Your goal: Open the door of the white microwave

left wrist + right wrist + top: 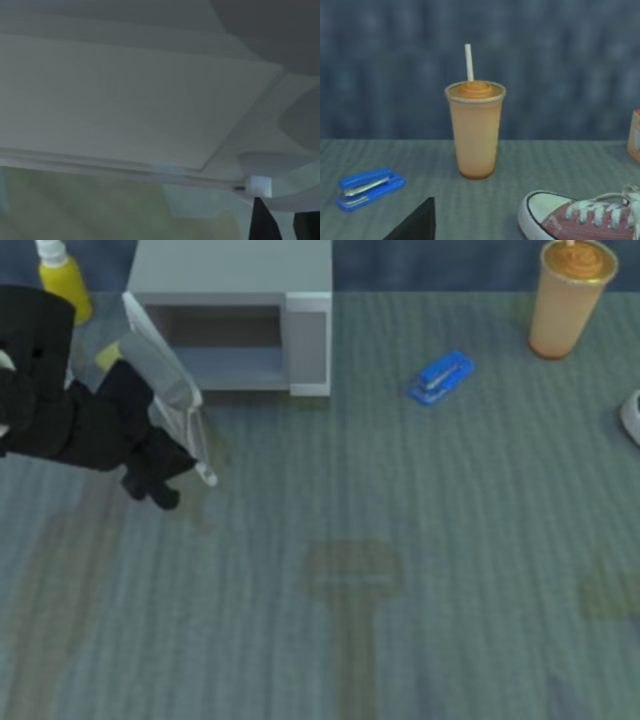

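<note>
The white microwave (240, 270) stands at the table's back left with its cavity showing. Its door (165, 375) is swung wide out toward the left, hinged at the left side. The pale handle (203, 462) runs along the door's free end. My left gripper (160, 488) is at the door's outer face, right by that end, shut on the handle. In the left wrist view the door (125, 95) fills the picture, and two dark fingers (262, 222) show at the bottom edge by the pale handle bar (280, 202). My right gripper (420, 225) is parked off the top view's right.
A blue stapler (441, 378) lies to the right of the microwave. An orange drink cup with a straw (570, 300) stands at the back right, and a sneaker (632, 415) lies at the right edge. A yellow bottle (62, 280) stands behind my left arm.
</note>
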Available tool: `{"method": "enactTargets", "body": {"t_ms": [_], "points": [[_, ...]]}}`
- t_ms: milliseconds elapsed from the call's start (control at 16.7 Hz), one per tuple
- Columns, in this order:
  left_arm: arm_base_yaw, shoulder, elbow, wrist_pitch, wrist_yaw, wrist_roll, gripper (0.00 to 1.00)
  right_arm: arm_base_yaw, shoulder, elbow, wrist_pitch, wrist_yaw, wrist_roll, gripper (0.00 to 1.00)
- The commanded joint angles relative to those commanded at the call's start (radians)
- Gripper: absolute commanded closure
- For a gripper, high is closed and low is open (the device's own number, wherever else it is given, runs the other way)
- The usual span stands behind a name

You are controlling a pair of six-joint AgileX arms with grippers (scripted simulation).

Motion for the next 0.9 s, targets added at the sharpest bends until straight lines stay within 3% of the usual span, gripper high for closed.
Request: {"method": "enactTargets", "body": {"t_ms": [600, 900], "points": [[-0.003, 0.000, -0.004, -0.003, 0.005, 0.000, 1.00, 0.000, 0.000, 0.000, 0.000, 0.000, 0.000, 0.00], [0.023, 0.005, 0.014, -0.037, 0.034, 0.064, 1.00, 0.000, 0.000, 0.000, 0.000, 0.000, 0.000, 0.00]]}}
